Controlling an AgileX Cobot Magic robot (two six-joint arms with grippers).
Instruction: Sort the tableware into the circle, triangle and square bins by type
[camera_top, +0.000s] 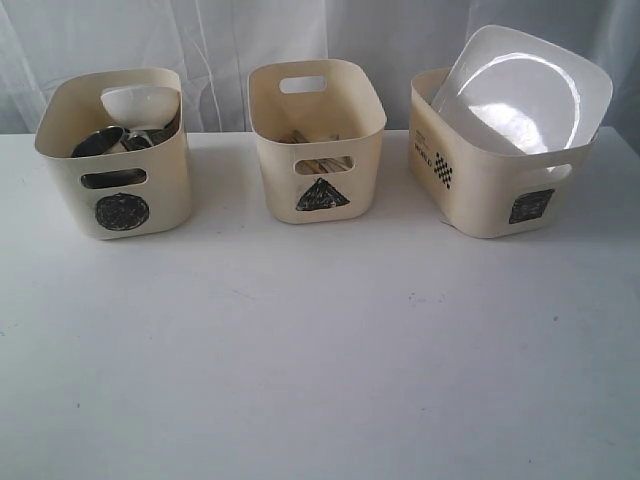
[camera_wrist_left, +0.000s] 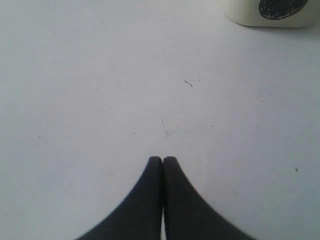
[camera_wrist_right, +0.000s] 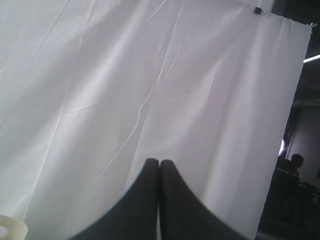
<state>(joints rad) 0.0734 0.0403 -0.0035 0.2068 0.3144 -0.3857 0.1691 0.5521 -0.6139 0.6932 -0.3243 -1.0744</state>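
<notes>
The left fingers (camera_wrist_left: 148, 200) are pressed together tip to tip, with nothing between them. In the left wrist view they hang over a bare stretch of the white table (camera_wrist_left: 100, 75), which carries a few small dark specks. The lower corner of the circle bin (camera_wrist_left: 245, 15), with part of its black round mark, stands on the table well apart from the tips.

In the right wrist view the right fingers (camera_wrist_right: 145, 200) are likewise pressed together and carry nothing. They point at a creased white curtain (camera_wrist_right: 150, 75). A cream rim (camera_wrist_right: 10, 229) shows at one corner; which bin it belongs to cannot be told.

The exterior view shows three cream bins in a row along the far side of the table. The circle bin stands on the left and holds the white bowl (camera_top: 140, 105), tilted against the back wall, above steel vessels (camera_top: 97, 140) that are too crowded to tell apart. The triangle bin (camera_top: 318, 120) stands in the middle; wooden chopsticks (camera_top: 322, 163) show through its front handle slot, and other cutlery inside is hard to make out. The square bin (camera_top: 480, 190) on the right holds the large white plate (camera_top: 520, 90), which leans tilted and sticks out well above the rim.
</notes>
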